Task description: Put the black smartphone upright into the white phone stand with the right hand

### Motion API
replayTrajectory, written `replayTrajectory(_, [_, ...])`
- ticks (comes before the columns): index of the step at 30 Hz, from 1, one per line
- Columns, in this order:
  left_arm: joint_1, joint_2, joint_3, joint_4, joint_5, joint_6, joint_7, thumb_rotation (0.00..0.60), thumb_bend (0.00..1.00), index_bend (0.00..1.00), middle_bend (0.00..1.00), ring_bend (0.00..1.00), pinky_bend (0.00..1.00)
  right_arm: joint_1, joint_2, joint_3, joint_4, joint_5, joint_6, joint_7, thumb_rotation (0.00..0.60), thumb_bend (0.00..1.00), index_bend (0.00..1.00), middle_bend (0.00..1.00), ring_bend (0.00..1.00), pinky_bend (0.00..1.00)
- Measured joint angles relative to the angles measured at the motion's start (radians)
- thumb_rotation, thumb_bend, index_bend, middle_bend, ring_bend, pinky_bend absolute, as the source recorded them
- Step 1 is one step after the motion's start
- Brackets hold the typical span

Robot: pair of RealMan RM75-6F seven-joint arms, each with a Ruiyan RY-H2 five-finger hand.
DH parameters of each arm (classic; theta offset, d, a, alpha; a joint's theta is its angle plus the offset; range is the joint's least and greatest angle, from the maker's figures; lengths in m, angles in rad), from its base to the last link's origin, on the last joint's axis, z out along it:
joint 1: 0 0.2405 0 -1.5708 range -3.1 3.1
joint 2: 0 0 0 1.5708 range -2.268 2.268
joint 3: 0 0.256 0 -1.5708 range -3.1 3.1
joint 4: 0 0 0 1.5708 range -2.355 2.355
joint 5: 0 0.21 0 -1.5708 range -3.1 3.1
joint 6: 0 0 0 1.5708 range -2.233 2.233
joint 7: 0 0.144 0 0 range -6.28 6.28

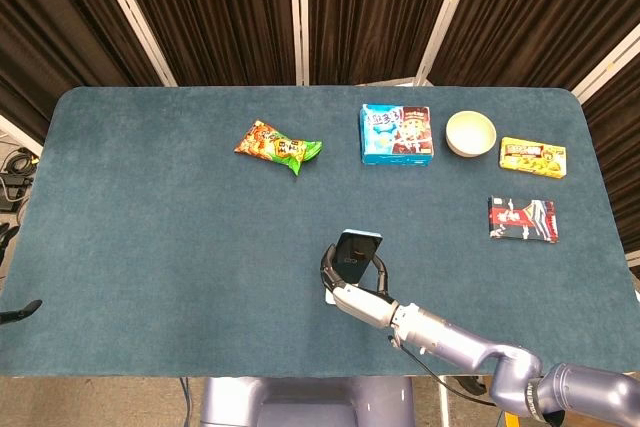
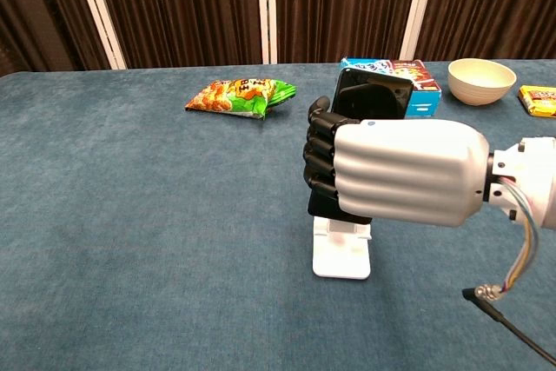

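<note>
We judge that we are in the seating step: our right hand [image 2: 395,173], silver-shelled with black fingers [image 2: 320,155], is clenched around the flat black smartphone [image 2: 372,96], holding it upright with its lower end just above, perhaps touching, the small white plastic phone stand [image 2: 342,250], which sits directly beneath the hand on the blue-green felt-covered table [image 2: 130,215]. In the head view the phone [image 1: 356,248] shows its broad dark face above the hand [image 1: 352,287], and the stand is almost wholly hidden under the hand there. We cannot tell whether the phone's bottom edge already rests on the stand's lip, since the fingers cover that join. The next move, as we read it, calls for easing the phone down and back until it leans on the stand's rest, then loosening the fingers without tipping it or dragging the light stand along. Our left hand is out of the chest view, with only its black fingertips showing at the left edge of the head view. Beyond the hand lie an orange and green snack bag [image 2: 240,96], a blue and red printed box [image 2: 414,86] behind the phone, a cream round bowl [image 2: 481,81], a yellow packet [image 1: 532,157] and, off to the hand's right, a red and black packet [image 1: 522,219]. All but the bowl carry printing, but none of it is legible to us, and no brand shows on the phone.
</note>
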Motion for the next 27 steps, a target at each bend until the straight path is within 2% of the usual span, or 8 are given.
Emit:
replayTrajectory(23, [-0.001,0.004,0.003,-0.002,0.003,-0.002,-0.008,0.6,0.0,0.0,0.0,0.0,0.0,-0.016,-0.041,-0.006,0.008,0.02,-0.038,-0.065,0.6,0.55,0.54,0.43,0.37,0.36])
replayTrajectory(27, [-0.001,0.004,0.002,-0.002,0.002,-0.003,-0.009,0.6,0.0,0.0,0.0,0.0,0.0,-0.022,-0.043,-0.004,0.008,0.028,-0.039,-0.071,0.6,0.54,0.46,0.41,0.37,0.36])
